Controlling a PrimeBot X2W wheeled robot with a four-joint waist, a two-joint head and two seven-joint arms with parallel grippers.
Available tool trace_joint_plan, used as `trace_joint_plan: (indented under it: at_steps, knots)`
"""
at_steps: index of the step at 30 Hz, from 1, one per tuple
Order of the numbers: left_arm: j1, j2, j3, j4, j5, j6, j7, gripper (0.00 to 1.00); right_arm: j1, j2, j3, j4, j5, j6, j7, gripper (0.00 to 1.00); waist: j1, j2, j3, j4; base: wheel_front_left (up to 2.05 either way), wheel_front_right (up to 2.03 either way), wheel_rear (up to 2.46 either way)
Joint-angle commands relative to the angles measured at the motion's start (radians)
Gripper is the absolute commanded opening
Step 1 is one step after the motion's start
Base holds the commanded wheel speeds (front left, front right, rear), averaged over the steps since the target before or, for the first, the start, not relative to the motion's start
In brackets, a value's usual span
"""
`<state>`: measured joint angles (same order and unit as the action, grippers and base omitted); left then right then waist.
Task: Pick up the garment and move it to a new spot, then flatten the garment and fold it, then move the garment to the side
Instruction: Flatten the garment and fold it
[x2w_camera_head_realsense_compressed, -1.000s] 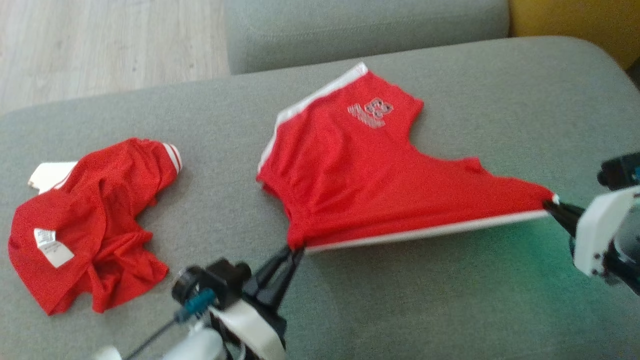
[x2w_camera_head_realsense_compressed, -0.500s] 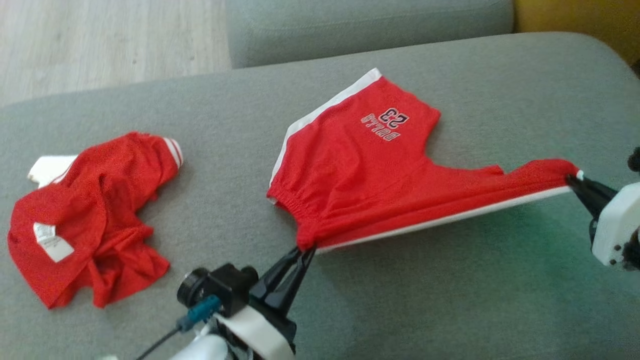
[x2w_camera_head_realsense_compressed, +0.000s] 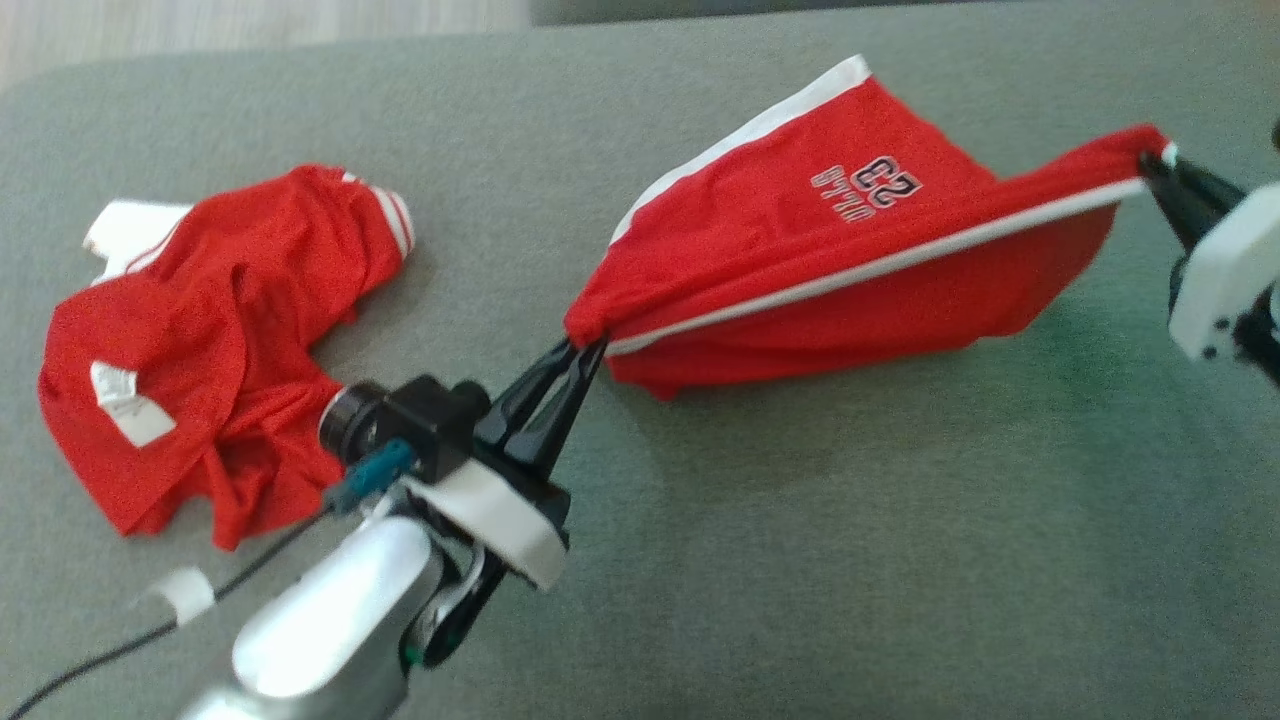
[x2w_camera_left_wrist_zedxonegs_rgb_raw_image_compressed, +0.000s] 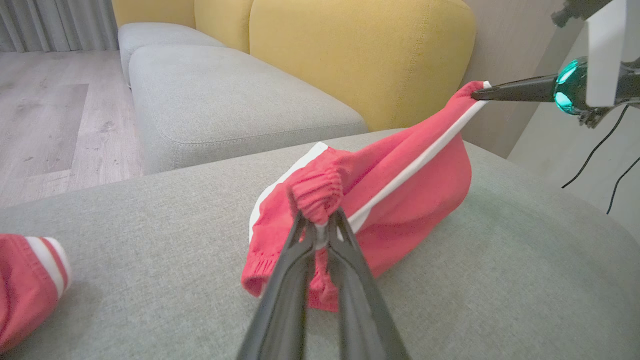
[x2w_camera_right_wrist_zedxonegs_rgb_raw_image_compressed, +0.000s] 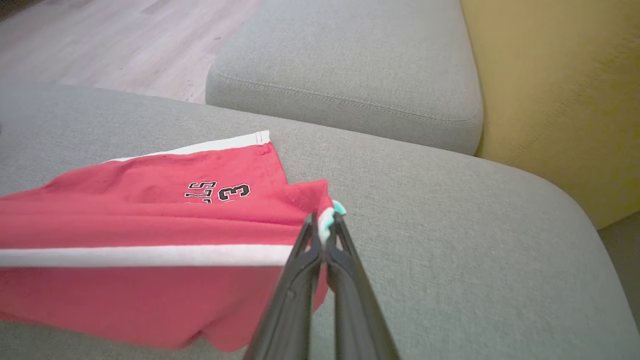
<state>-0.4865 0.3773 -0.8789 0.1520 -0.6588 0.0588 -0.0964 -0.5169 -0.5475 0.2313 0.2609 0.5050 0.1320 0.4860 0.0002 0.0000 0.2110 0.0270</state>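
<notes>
The garment (x2w_camera_head_realsense_compressed: 800, 230) is a pair of red shorts with white side stripes and a "23" print, held stretched above the grey cushion (x2w_camera_head_realsense_compressed: 800, 560). My left gripper (x2w_camera_head_realsense_compressed: 585, 345) is shut on its bunched elastic waistband (x2w_camera_left_wrist_zedxonegs_rgb_raw_image_compressed: 316, 194) at the lower left. At the far right my right gripper (x2w_camera_head_realsense_compressed: 1150, 160) is shut on a hem corner (x2w_camera_right_wrist_zedxonegs_rgb_raw_image_compressed: 325, 210). Between the two grips the white stripe runs taut, and the fabric (x2w_camera_right_wrist_zedxonegs_rgb_raw_image_compressed: 150, 295) hangs below it with its lower edge near the cushion.
A second red garment (x2w_camera_head_realsense_compressed: 210, 330) with white trim and a label lies crumpled on the cushion's left part. A neighbouring grey cushion (x2w_camera_left_wrist_zedxonegs_rgb_raw_image_compressed: 225, 95) and yellow sofa backs (x2w_camera_left_wrist_zedxonegs_rgb_raw_image_compressed: 360, 50) stand beyond. Wooden floor (x2w_camera_left_wrist_zedxonegs_rgb_raw_image_compressed: 45, 125) lies past the far edge.
The right gripper has lifted its end of the shorts higher, so the fabric now hangs from the taut stripe instead of lying spread. The head camera has tilted down.
</notes>
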Motion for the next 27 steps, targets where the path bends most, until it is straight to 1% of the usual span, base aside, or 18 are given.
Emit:
trace_joint_plan:
  at_steps: [1,12,18,25,26,27]
  knots:
    - [-0.065,0.016,0.046,-0.010,0.009,-0.009,0.001,0.00,-0.051,-0.024,0.008,-0.008,-0.016,-0.001,0.005,0.00,-0.0002,0.0000,0.041,0.037,0.00,0.00,0.00]
    - [-0.229,-0.071,0.036,0.125,0.014,-0.073,0.003,0.00,-0.313,-0.013,0.115,0.178,-0.067,-0.001,-0.032,0.00,-0.0002,0.0000,0.174,0.132,0.00,0.00,0.00]
    - [-0.292,-0.121,0.021,0.206,0.022,-0.103,-0.012,0.00,-0.407,-0.015,0.176,0.271,-0.071,-0.001,-0.067,0.00,-0.0002,0.0000,0.224,0.172,0.00,0.00,0.00]
    - [-0.337,-0.170,0.010,0.292,0.025,-0.118,-0.040,0.00,-0.483,-0.009,0.231,0.367,-0.066,-0.001,-0.123,0.00,-0.0002,0.0000,0.251,0.197,0.00,0.00,0.00]
    - [-0.345,-0.179,0.009,0.313,0.024,-0.120,-0.045,0.18,-0.495,-0.006,0.242,0.399,-0.059,-0.001,-0.132,0.00,-0.0002,0.0000,0.255,0.199,0.00,0.00,0.00]
    - [-0.348,-0.182,0.009,0.323,0.023,-0.120,-0.047,0.64,-0.503,-0.006,0.244,0.416,-0.062,-0.001,-0.140,0.42,-0.0002,0.0000,0.257,0.199,0.00,0.00,0.00]
